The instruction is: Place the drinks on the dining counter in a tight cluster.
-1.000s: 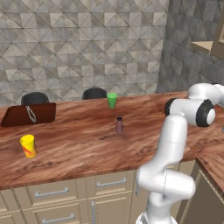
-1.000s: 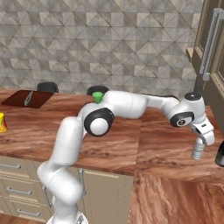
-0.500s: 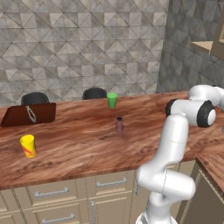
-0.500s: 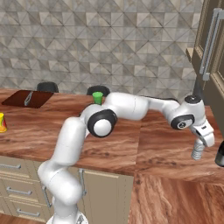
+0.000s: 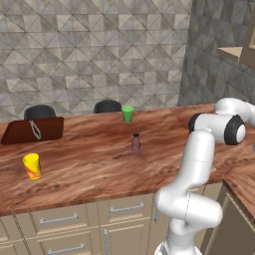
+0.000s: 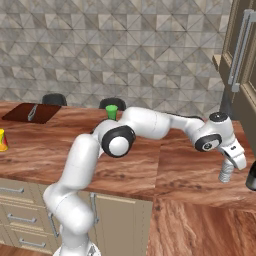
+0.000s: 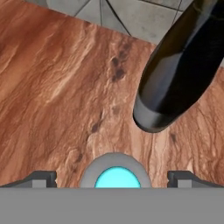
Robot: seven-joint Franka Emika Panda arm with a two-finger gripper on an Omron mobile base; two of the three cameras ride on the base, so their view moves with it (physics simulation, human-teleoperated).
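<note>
The gripper (image 6: 231,164) is shown poised directly over the water bottle (image 6: 226,172), at the far right end of the dining counter (image 6: 185,172). In the hand view the bottle's cap (image 7: 114,178) lies between the two finger tips (image 7: 40,178), which stand apart on either side without touching it; the end effector is therefore read as spread and holding nothing. The wine bottle (image 7: 179,70) stands just beside the water bottle, on its far right side as seen in the right base view (image 6: 251,177). The maroon-brown bottle (image 5: 135,142) is placed well apart from the water bottle, toward the middle of the counter, with the green cup (image 5: 127,114) behind it and the yellow cup (image 5: 32,166) further to its left. The step in hand is judged to be the descent for a grasp. Two risks are noted: the wine bottle, being so near the water bottle, could be struck and toppled by the outer finger or by the wrist during descent; and the water bottle, gripped only at its cap, could slip or tip if the fingers were closed too high.
</note>
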